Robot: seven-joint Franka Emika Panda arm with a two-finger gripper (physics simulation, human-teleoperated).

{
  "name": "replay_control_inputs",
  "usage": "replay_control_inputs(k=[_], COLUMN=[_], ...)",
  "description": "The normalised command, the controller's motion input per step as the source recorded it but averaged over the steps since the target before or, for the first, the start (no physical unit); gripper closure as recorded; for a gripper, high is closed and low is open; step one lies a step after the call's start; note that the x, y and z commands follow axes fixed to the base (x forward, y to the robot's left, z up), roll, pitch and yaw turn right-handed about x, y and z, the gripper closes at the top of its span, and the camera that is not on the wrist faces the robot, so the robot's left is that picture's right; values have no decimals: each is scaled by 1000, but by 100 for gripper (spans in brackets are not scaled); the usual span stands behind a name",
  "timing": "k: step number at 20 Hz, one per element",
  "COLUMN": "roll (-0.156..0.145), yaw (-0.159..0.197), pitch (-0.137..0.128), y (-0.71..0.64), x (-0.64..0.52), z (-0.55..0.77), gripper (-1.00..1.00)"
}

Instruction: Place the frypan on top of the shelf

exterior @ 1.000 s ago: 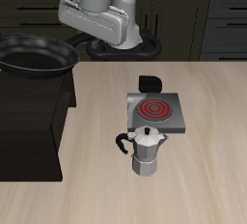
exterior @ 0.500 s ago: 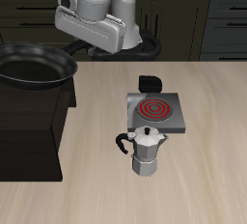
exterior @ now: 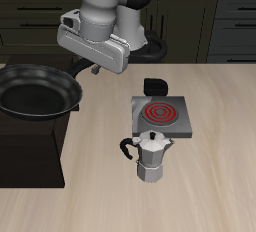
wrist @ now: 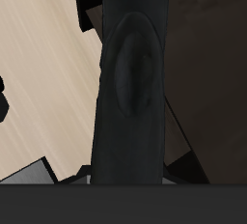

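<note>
Since a second ago the frypan [exterior: 38,92] has travelled toward the table's front edge along the shelf and sits lower in the exterior view, and the arm has swung with it, its wrist housing now closer to the stove plate's side.

Nearest the front edge stands the silver moka pot [exterior: 151,156], upright on the wooden table [exterior: 200,186]. Touching or just behind it is the stove plate [exterior: 160,114], with its red coil ring showing, and a small black block [exterior: 155,84] sits at the plate's back edge. Beside these, well apart across bare tabletop, is the shelf [exterior: 35,146], a dark boxy unit. The pan's round bowl is over the shelf's flat top, near the corner facing the stove; whether it rests on the surface or hangs just above cannot be told. Its handle [wrist: 133,83] runs back from the bowl toward the arm, and in the wrist view it fills the frame as a long black bar with an oval dimple.

The gripper [exterior: 90,68] is at the handle's end, so the bowl lies out beyond the fingers, toward the shelf. The fingers appear closed around the handle. Farthest back are the dark drawer cabinets [exterior: 232,26].
</note>
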Motion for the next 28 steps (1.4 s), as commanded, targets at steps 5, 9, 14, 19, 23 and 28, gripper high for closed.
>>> replay_control_inputs(k=[5, 9, 14, 19, 23, 28], roll=[-13, -25, -30, -48, -76, 13], yaw=[0, 18, 13, -1, 10, 25], pitch=[24, 40, 31, 43, 7, -17], y=[-40, -90, -91, -208, -222, 46], x=[88, 66, 46, -47, -112, -110], z=[-103, -127, -131, -123, -7, 22], gripper=[100, 100, 100, 100, -100, -100])
